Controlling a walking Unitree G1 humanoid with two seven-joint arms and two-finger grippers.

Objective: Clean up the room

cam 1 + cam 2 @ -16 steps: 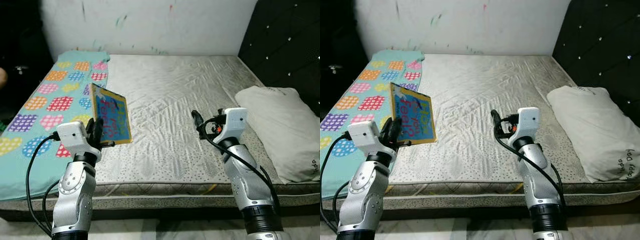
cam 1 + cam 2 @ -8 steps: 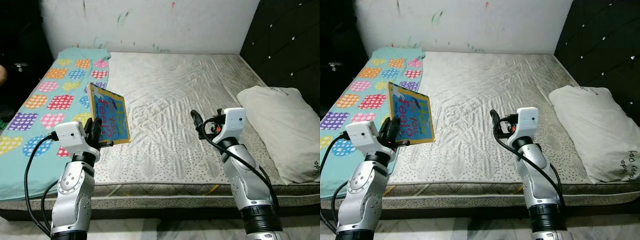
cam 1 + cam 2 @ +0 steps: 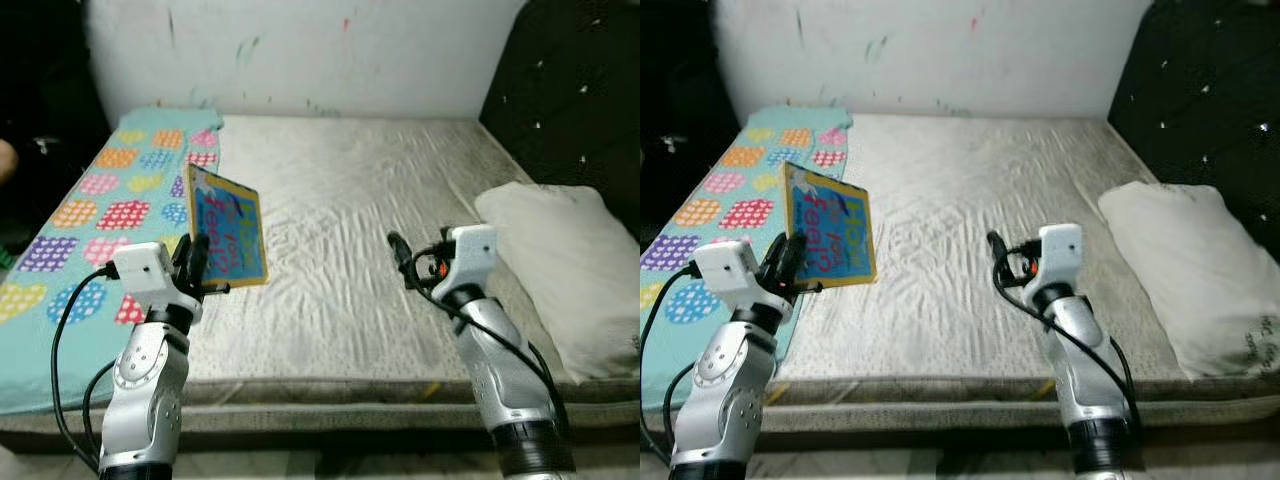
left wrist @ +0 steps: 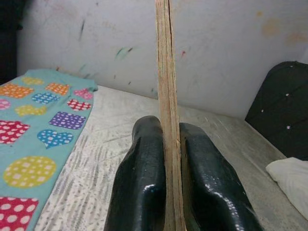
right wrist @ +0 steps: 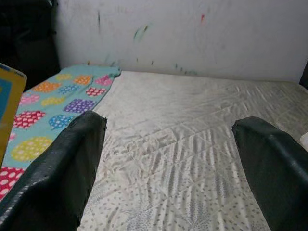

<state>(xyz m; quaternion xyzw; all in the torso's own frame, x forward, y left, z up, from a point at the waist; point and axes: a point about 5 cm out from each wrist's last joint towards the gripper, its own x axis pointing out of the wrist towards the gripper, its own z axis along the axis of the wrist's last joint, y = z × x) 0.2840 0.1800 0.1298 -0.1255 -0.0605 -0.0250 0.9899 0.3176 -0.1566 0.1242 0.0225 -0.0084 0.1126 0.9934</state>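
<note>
A thin book (image 3: pixel 226 228) with a blue cover, pink lettering and a yellow border is held upright above the bed's left front part. My left gripper (image 3: pixel 195 262) is shut on its lower edge; in the left wrist view both black fingers (image 4: pixel 144 178) press the book's edge (image 4: pixel 166 96) between them. My right gripper (image 3: pixel 401 256) hovers open over the middle of the mattress (image 3: pixel 350 220), holding nothing; its two fingers (image 5: pixel 62 178) stand wide apart in the right wrist view.
A turquoise blanket (image 3: pixel 100 200) with coloured heart patches lies along the bed's left side. A white pillow (image 3: pixel 565 270) rests at the right, beside a black tufted headboard (image 3: pixel 570 100). A marked white wall (image 3: pixel 300 50) stands behind the bed.
The camera has shifted slightly, so the bed sits a little lower in view. Both arms keep the same pose, the book still held upright.
</note>
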